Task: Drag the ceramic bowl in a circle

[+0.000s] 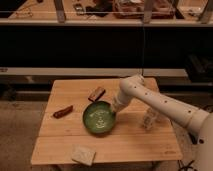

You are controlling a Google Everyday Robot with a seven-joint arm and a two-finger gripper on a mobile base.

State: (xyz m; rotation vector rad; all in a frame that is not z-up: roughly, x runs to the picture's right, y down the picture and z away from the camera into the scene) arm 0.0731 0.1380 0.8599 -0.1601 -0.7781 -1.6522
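The gripper [114,107] sits at the far-right rim of the glossy green round ceramic bowl [98,119], clamped or not I cannot tell, and the drag is seemingly under way.

Looks like lab or test bay, not home. Small wooden table [135,142] stands alone on speckled floor [20,130]. Behind it, long dark counter front with pale rail [75,72]. Cluttered shelf [100,21] up top, trays and gear. White robot arm [160,102] over table, gripper [115,106] at right rim of ceramic bowl [99,118].
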